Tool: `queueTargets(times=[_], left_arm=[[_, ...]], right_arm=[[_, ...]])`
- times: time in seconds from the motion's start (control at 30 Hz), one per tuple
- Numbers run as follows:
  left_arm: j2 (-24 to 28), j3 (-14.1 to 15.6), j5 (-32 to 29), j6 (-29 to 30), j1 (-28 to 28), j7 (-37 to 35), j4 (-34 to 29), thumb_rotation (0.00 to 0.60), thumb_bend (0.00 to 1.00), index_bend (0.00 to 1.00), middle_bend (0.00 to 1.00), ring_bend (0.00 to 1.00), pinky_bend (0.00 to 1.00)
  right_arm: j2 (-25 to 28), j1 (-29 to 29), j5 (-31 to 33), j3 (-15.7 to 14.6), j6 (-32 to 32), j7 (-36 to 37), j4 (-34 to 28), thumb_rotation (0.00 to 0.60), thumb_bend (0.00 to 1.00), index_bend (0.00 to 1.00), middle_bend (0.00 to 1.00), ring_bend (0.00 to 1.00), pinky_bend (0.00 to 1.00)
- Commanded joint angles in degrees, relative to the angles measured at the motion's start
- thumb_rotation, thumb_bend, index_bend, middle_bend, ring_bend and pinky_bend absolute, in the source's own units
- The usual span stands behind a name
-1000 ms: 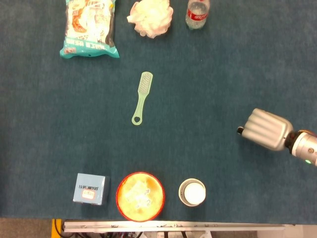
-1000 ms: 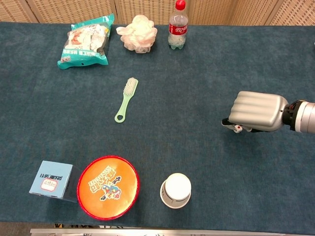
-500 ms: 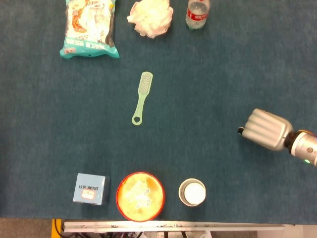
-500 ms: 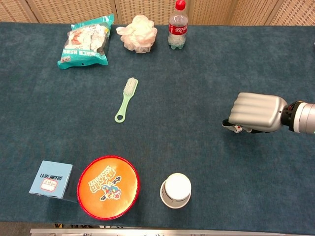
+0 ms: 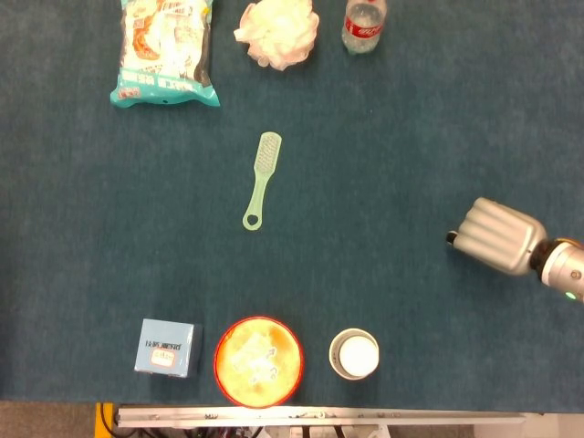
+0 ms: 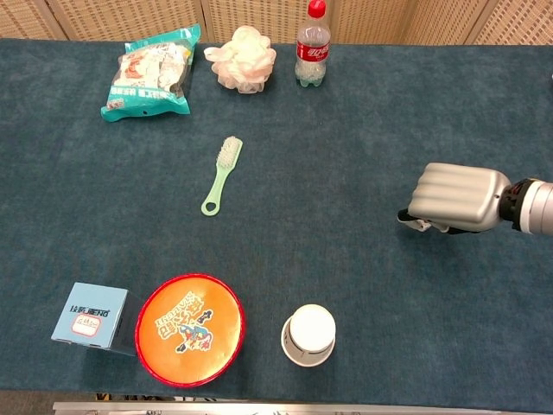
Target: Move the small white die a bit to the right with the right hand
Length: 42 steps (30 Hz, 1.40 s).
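My right hand (image 6: 456, 197) hovers low over the blue cloth at the right side of the table, its fingers curled down and inward. Under its fingertips in the chest view, a sliver of the small white die (image 6: 421, 225) shows, pinched against the thumb. In the head view the same right hand (image 5: 497, 237) covers the die completely. The left hand is in neither view.
A green brush (image 6: 221, 174) lies mid-table. A snack bag (image 6: 149, 71), white bath pouf (image 6: 241, 57) and cola bottle (image 6: 311, 45) line the far edge. Near the front edge sit a blue box (image 6: 88, 315), an orange round lid (image 6: 189, 328) and a white cup (image 6: 309, 334).
The right hand has slid a short way to the right, taking the die with it. Nothing else has moved.
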Motion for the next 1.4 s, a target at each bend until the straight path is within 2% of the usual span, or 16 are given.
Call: queueTargets(times=[0.03,0.77,1.13,1.4], left_arm=[[0.00,0.01,0.00,-0.01,0.00,0.04,-0.01,0.600,0.15,0.46,0.42,0.25,0.39],[-0.29,-0.03,-0.13,-0.15,-0.11,0.62,0.14,0.600,0.15,0.46,0.42,0.25,0.39],[-0.55,-0.03,-0.37,-0.47,-0.29,1.23,0.15,0.600,0.15,0.46,0.42,0.25,0.39],[-0.62,-0.10,-0.51,-0.34,-0.22,1.23,0.12,0.600,0.15,0.46,0.42,0.25,0.39]], right_arm=[[0.14,-0.17,0.20,0.10,0.08,-0.15,0.04,0.600,1.00,0.46,0.98,0.97,0.99],[1.56,-2.42,1.47,0.39,1.71,-0.26,0.41,0.600,1.00,0.46,0.98,0.97,0.99],[2.69,-3.90,-0.16,0.00,4.86,1.43,-0.10,0.600,1.00,0.46,0.98,0.97,0.99],[2.19,-3.60,-0.10,0.52,3.72,0.38,-0.55,0.600,1.00,0.46,0.98,0.97,0.99]])
